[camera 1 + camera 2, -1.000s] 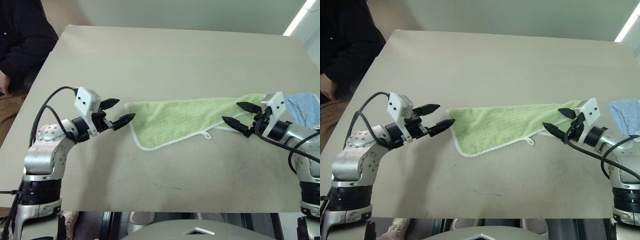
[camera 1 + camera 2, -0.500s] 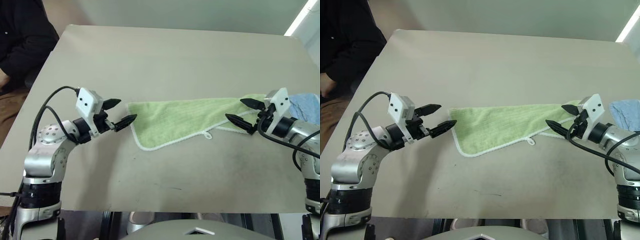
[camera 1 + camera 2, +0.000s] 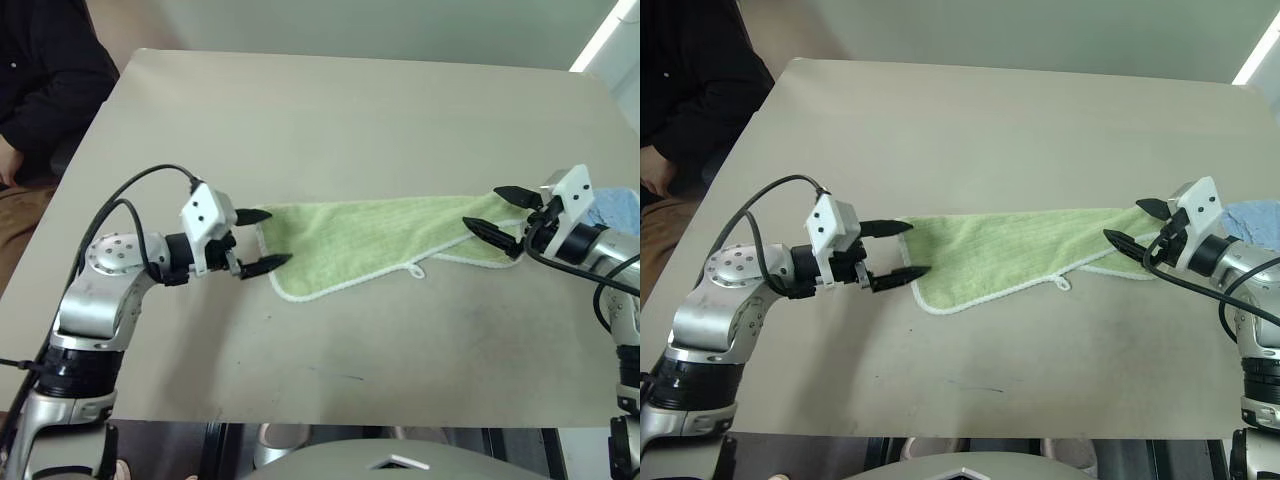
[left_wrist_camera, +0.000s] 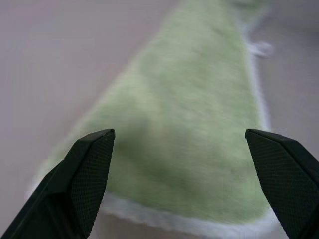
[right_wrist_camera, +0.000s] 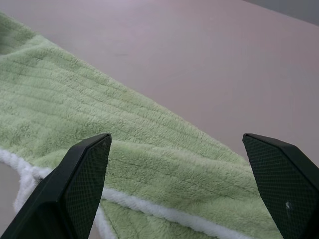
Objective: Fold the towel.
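Note:
The light green towel (image 3: 370, 240) with white edging lies flat across the middle of the table, its small white loop tag (image 3: 415, 271) on the near edge. My left gripper (image 3: 278, 237) is open at the towel's left end, one finger at the far side of that end and one at the near side. In the left wrist view the towel (image 4: 209, 74) stretches away between the open fingers (image 4: 89, 169). My right gripper (image 3: 482, 207) is open at the towel's right end, just above the cloth. The right wrist view shows the towel (image 5: 99, 99) below its spread fingers (image 5: 84, 174).
A light blue cloth (image 3: 612, 205) lies just behind my right gripper at the table's right edge. A person in dark clothing (image 3: 40, 70) sits at the far left corner. The beige table (image 3: 330, 110) stretches far behind the towel.
My left gripper has moved right to the towel's left end and rolled its fingers around it. My right gripper has drifted slightly right and up. The towel has not moved.

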You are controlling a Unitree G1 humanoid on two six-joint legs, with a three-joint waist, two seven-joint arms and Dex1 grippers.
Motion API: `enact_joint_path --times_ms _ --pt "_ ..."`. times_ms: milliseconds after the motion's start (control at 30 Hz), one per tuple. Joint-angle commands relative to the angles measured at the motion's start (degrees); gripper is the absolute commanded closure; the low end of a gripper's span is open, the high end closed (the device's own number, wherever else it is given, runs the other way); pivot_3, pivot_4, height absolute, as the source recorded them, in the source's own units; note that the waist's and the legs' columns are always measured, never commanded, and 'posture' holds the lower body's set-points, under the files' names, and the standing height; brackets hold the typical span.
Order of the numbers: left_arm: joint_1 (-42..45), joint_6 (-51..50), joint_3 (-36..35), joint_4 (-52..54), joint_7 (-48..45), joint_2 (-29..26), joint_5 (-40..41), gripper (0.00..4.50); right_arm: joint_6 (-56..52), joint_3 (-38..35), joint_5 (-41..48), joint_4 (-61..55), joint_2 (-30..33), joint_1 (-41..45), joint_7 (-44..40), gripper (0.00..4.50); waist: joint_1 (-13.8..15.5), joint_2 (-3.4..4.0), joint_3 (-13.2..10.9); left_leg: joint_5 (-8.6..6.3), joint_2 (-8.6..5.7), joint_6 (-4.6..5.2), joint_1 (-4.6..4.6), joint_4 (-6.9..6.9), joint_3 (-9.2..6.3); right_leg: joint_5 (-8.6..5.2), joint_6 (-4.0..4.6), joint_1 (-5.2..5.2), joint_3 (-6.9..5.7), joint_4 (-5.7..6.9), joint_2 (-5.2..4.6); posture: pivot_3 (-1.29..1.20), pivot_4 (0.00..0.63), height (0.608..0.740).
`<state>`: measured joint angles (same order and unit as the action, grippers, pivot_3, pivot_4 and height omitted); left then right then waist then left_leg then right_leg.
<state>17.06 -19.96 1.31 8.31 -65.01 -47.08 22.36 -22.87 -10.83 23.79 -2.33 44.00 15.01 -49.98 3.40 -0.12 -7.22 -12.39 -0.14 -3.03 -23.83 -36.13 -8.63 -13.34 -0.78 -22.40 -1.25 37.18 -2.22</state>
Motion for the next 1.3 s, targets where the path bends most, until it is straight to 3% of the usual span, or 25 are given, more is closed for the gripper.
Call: enact_joint_path --times_ms 33,267,467,1300 --pt "4.6 8.6 7.0 -2.1 -11.1 -2.9 -4.9 0.00 1.3 -1.2 -0.3 -0.9 0.4 0.7 0.1 0.03 0.1 0.00 0.0 0.00 0.00 0.00 -0.01 0.00 -0.03 0.00 0.00 -0.02 -0.01 -0.01 0.00 0.00 0.150 0.740" --pt "13.8 21.5 17.0 -13.1 -17.9 0.1 -14.9 0.00 0.4 -3.3 0.4 -4.6 -0.2 -2.9 1.7 0.03 0.1 0.00 0.0 -0.03 0.00 0.07 -0.10 0.00 -0.04 0.00 0.00 -0.06 0.00 -0.03 -0.02 0.00 0.150 0.740" --pt "16.4 22.7 21.4 -17.0 -21.1 3.1 -18.1 0.00 -0.7 -5.4 1.2 -7.8 -0.5 -6.1 3.5 0.03 0.1 0.00 0.0 -0.06 0.01 0.11 -0.24 0.00 0.01 0.01 -0.04 -0.12 0.00 -0.17 -0.02 0.00 0.150 0.740" --pt "16.7 23.0 21.4 -17.7 -21.7 3.7 -18.7 0.00 -1.1 -5.6 1.5 -8.4 -0.4 -6.4 4.0 0.03 -0.1 0.04 0.0 -0.03 0.03 0.14 -0.20 -0.01 0.02 0.02 -0.08 -0.10 0.00 -0.13 -0.02 0.00 0.150 0.740"
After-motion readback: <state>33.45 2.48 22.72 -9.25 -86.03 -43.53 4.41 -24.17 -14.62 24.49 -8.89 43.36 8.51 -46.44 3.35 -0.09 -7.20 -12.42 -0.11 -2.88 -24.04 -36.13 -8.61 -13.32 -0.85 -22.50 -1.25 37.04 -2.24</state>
